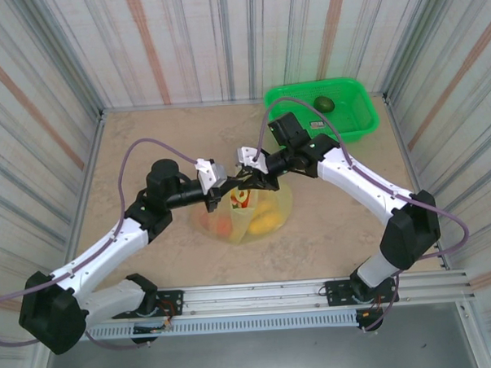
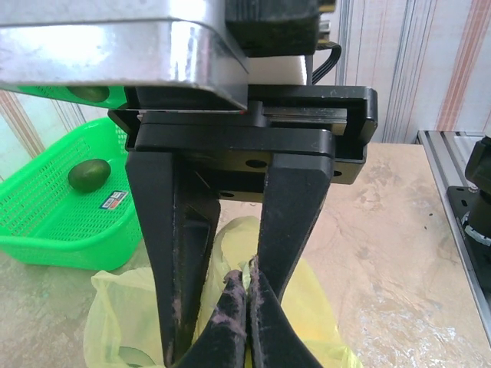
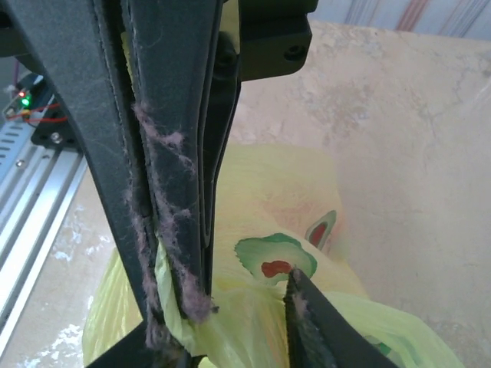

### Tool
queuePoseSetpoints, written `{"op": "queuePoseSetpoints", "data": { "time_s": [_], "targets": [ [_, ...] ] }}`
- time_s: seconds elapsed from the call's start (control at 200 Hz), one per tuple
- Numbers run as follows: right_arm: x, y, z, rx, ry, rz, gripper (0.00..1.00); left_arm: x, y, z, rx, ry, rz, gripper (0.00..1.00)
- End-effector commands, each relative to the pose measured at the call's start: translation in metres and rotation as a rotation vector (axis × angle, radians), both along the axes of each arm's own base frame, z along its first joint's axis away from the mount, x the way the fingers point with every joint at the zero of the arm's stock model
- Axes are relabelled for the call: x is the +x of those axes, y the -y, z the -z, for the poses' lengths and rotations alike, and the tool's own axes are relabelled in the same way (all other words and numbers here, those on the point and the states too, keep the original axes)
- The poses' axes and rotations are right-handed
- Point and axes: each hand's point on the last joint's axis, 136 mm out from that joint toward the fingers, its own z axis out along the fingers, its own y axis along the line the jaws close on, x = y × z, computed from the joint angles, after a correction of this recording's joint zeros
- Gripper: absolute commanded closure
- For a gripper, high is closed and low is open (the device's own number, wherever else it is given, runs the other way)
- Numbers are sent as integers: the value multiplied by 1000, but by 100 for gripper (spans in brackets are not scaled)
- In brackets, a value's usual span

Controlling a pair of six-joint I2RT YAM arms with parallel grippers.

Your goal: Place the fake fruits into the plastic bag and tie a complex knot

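Robot test cell in a lab, as I view it through my cameras. Striped panel walls (image 1: 182,48) box in a beige table (image 1: 145,131). The left arm (image 1: 110,247) and right arm (image 1: 359,179) are bolted to an aluminium rail (image 1: 258,296) along the near edge. Purple cables (image 1: 130,149) loop from them.

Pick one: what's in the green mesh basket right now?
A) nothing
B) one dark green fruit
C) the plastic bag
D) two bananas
B: a single dark green fruit sits in the green basket, while the plastic bag lies mid-table with the other fruits inside.
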Motion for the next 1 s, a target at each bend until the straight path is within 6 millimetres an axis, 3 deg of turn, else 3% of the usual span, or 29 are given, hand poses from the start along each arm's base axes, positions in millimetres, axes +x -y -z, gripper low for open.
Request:
{"op": "queuePoseSetpoints", "data": {
  "time_s": [0.0,0.095,0.205,0.266,0.516,0.596,0.822,0.997],
  "targets": [
    [-8,-3,-2,-3,-43,-29,79,-7,-1,-8,-14,43,22,100],
    [-12,-1,0,-2,-62,-34,91,-6,-2,-7,-12,44,16,100],
    [-16,-1,1,-8,-70,-34,93,-4,-3,-6,-4,43,3,100],
    [-17,1,0,-8,-64,-34,100,-3,-3,-6,-2,41,-4,100],
    [-17,8,-7,5,-24,-19,100,0,-7,-9,-3,51,-43,100],
    [-17,10,-9,7,-4,-15,100,1,-9,-10,-3,47,-57,88],
    [-8,14,-5,-55,178,19,100,-1,-13,-14,-8,56,-74,70],
    [23,20,4,-166,481,121,100,-5,-16,-27,-31,75,-86,59]
  ]
}}
